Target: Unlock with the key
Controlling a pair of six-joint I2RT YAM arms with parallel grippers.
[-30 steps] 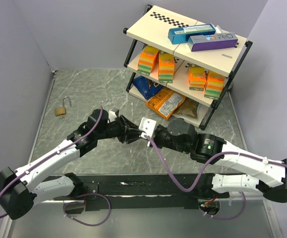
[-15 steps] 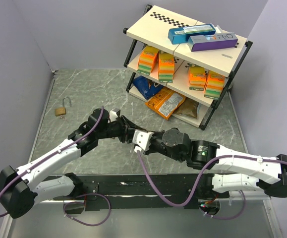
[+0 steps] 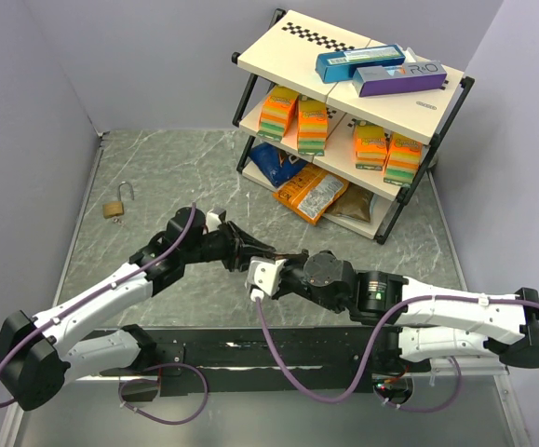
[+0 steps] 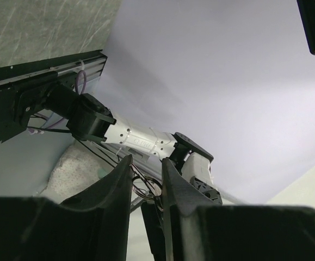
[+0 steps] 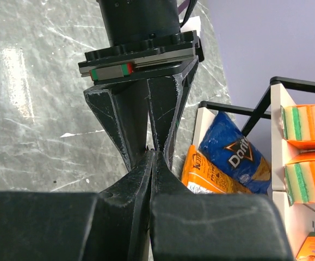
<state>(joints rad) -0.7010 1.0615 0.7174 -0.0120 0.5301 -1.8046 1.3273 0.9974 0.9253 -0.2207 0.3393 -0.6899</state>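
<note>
My two grippers meet tip to tip above the middle of the table. The right gripper (image 3: pixel 278 264) (image 5: pixel 153 152) is shut. In the left wrist view a thin wire key ring (image 4: pixel 146 187) sticks out of its tips; the key itself is barely visible, pinched there. The left gripper (image 3: pixel 271 253) (image 4: pixel 146 160) stands narrowly open, its fingers (image 5: pixel 116 119) on either side of the ring and the right fingertips. A brass padlock (image 3: pixel 115 207) with a raised silver shackle lies alone on the table at the far left.
A black-framed shelf rack (image 3: pixel 250 140) stands at the back right, with orange boxes (image 3: pixel 311 124) on it, chip bags (image 3: pixel 311 194) on its lowest level and two boxes (image 3: pixel 381 70) on top. Purple walls close in the table. A black rail (image 3: pixel 250 354) runs along the near edge.
The right wrist has swung down and to the left, toward the near edge, staying shut. The left gripper stayed in place and its jaws have narrowed around the ring.
</note>
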